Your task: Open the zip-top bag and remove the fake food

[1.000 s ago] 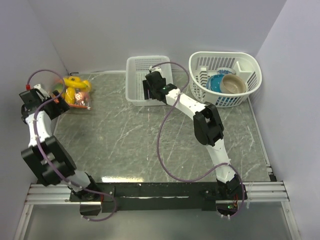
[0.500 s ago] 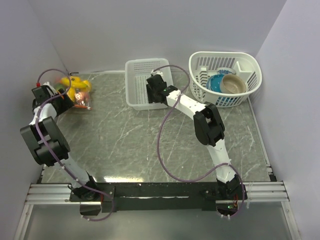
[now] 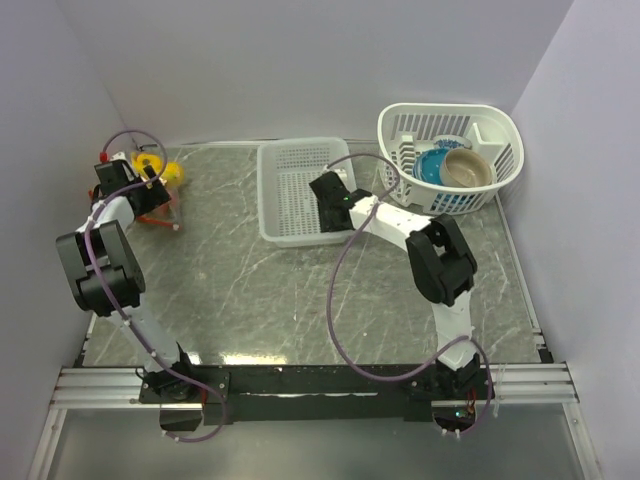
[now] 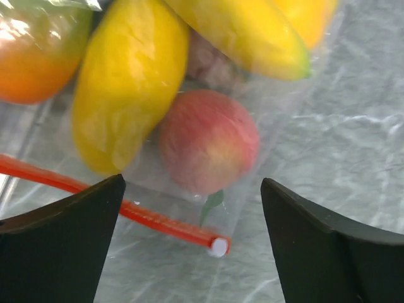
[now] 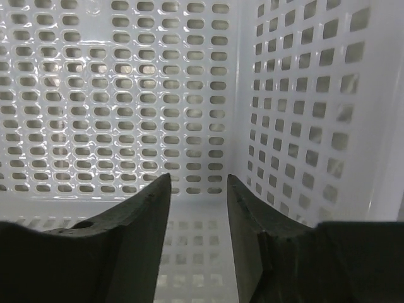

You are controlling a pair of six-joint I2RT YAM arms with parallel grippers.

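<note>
Left gripper (image 4: 192, 243): jaws wide, straddling bag (image 4: 189, 158) zip corner, apparently to pinch; right gripper (image 5: 197, 208) narrow, over basket (image 5: 120, 95).

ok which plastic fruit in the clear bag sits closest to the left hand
The round pink-red fruit, lowest in the bag, just above the orange-red zip strip; the yellow pieces lie farther up.

Both arms are built of white link shells joined by bulky black joint housings. The left arm (image 3: 98, 262) and right arm (image 3: 428, 250) each carry a thin mauve cable that loops freely from the wrist to the base. The bases sit on a black rail across silver aluminium extrusions (image 3: 300, 385). The fingers (image 4: 60, 249) are matte black, broad, with curved inner edges (image 5: 88, 249).
</note>
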